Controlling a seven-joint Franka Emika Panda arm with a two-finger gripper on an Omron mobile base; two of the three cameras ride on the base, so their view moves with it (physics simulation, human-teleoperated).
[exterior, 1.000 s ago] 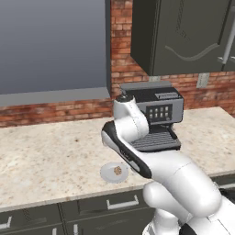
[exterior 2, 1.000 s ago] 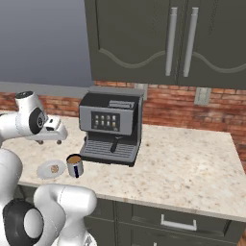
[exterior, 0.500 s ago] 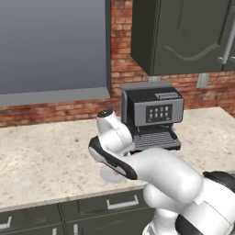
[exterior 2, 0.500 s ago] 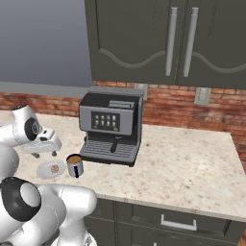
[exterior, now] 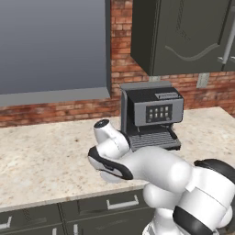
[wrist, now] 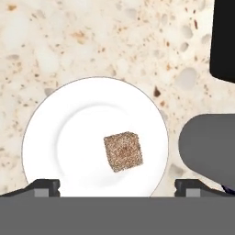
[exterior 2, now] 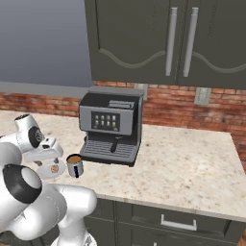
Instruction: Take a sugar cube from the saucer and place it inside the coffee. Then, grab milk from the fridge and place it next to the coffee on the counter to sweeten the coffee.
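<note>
The counter [exterior 2: 192, 163] runs left to right under dark cabinets [exterior 2: 158, 43], with a brick wall [exterior 2: 211, 108] behind it. Far back on it stands the espresso machine [exterior 2: 111, 126]. The white arm [exterior: 151, 170] bends low over the near left part of the counter, its hand pointing down at the saucer [exterior 2: 58, 171]. The coffee [exterior 2: 74, 165], a grey mug with brown liquid, stands just right of the saucer and in front of the machine's left corner; in the hand view its grey side [wrist: 209, 147] sits just beside the plate's rim [wrist: 41, 119] on the right. The gripper [wrist: 117, 187] hangs straight above the saucer with its fingers [wrist: 42, 187] spread wide, one tip at each side of the plate, pinching nothing. The sugar cube [wrist: 122, 151] lies on the saucer a little right of its middle, turned slightly askew, between the two tips and touching neither. In the right base view the cube [exterior 2: 55, 168] shows as a small tan speck on the plate.
</note>
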